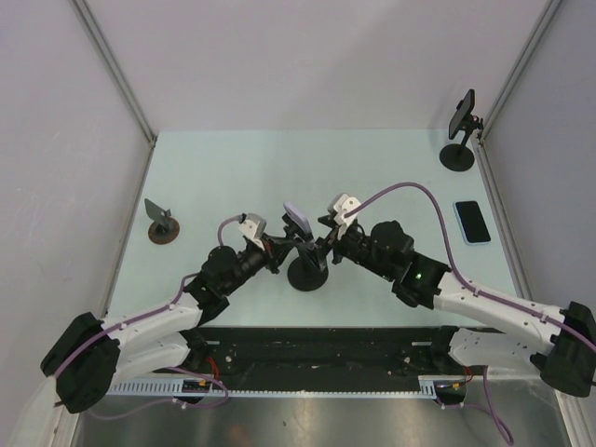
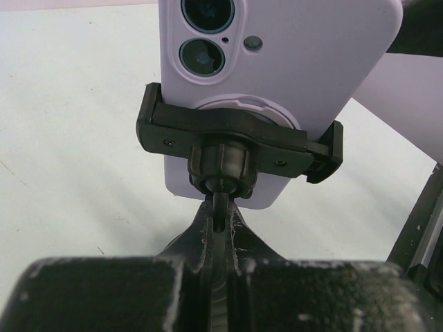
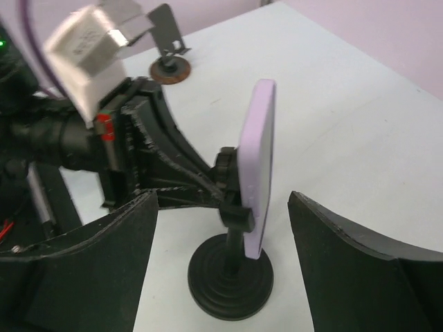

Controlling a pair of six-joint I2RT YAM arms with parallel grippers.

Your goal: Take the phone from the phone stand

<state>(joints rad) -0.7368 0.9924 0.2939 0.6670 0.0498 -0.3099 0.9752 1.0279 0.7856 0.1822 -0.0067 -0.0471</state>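
A lilac phone (image 1: 298, 222) stands clamped in a black phone stand (image 1: 307, 275) at the middle of the table. In the left wrist view the phone's back (image 2: 291, 62) with its two lenses sits in the stand's clamp (image 2: 239, 135). My left gripper (image 2: 220, 228) is shut on the stand's thin stem just below the ball joint; it shows in the top view (image 1: 282, 250) too. My right gripper (image 3: 221, 200) is open, its fingers (image 3: 104, 256) either side of the edge-on phone (image 3: 257, 159) without touching it, above the round base (image 3: 232, 280). It shows in the top view (image 1: 326, 244) as well.
A second black stand holding a dark phone (image 1: 463, 126) is at the back right corner. A phone in a light blue case (image 1: 472, 222) lies flat at the right. A small brown-based stand (image 1: 164, 223) is at the left. Walls enclose the table.
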